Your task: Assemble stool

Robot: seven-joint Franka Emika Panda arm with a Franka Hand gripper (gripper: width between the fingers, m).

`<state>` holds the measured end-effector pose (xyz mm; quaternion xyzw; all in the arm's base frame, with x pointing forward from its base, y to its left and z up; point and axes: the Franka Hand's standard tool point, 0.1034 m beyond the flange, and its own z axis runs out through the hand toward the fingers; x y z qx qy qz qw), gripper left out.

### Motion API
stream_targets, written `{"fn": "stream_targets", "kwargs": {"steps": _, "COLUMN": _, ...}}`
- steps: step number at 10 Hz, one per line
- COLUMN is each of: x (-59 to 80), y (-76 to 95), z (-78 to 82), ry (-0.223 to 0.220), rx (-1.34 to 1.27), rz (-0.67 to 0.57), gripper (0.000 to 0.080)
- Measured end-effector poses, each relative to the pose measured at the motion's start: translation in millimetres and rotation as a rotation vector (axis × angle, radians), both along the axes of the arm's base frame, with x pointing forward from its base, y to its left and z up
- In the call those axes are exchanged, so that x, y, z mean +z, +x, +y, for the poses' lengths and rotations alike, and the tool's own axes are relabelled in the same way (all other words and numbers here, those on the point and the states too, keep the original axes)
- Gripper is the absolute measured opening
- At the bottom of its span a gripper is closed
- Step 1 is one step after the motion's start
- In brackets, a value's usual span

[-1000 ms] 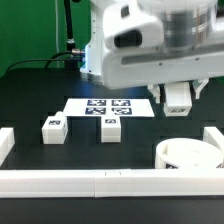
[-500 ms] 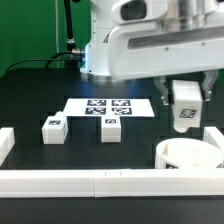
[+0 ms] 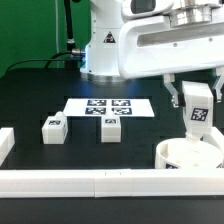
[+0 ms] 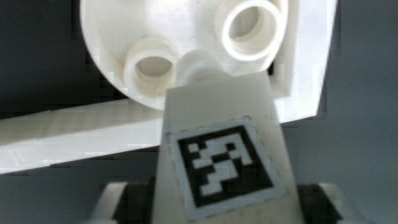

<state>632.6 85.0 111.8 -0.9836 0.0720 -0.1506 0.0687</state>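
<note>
Gripper (image 3: 197, 104) is pointing down and clamping one stool leg (image 3: 198, 116) between its two fingers (image 3: 173, 93) – jaws are pressing on the leg's sides, not spread free. The leg is hanging upright, its black-and-white tag (image 3: 198, 113) facing the exterior camera. In the wrist view the same leg (image 4: 217, 120) is filling the middle of the frame, tag (image 4: 228, 165) facing the lens, with a grey finger (image 4: 118, 203) showing at either side. The leg is hovering just over the round seat (image 3: 190, 155), which is lying flat on the black table (image 3: 30, 100) at the exterior view's right, near the front. From the wrist the seat (image 4: 178, 45) is showing two round sockets (image 4: 254, 24), and the leg's far end is overlapping the disc between them – contact or gap, cannot tell. Two other legs (image 3: 53, 128) are lying loose on the table toward the exterior view's left, side by side but apart. The marker board (image 3: 108, 106) is lying flat just behind them. Long white rail blocks (image 3: 100, 182) are lining the front edge and both sides of the work area.
</note>
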Motion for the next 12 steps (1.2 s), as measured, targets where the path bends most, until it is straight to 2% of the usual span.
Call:
{"fn": "stream_targets", "kwargs": {"steps": 5, "x": -1.4, "y": -0.1, "z": 2.6, "ry": -0.002, "rx": 0.009, "rz": -0.001, "gripper": 0.0325}}
{"fn": "stream_targets", "kwargs": {"steps": 6, "x": -4.5, "y": 1.2, "z": 9.1, "ry": 0.012, "rx": -0.003, "rz": -0.015, "gripper": 0.0325}}
{"fn": "stream_targets", "kwargs": {"steps": 8, "x": -11.5, "y": 0.7, "z": 11.1, "ry": 0.033, "rx": -0.023, "rz": -0.013, "gripper": 0.0325}}
{"fn": "stream_targets", "kwargs": {"steps": 12, "x": -13.1, "y": -1.6, "z": 12.9, "ry": 0.041, "rx": -0.044, "rz": -0.029, "gripper": 0.0325}}
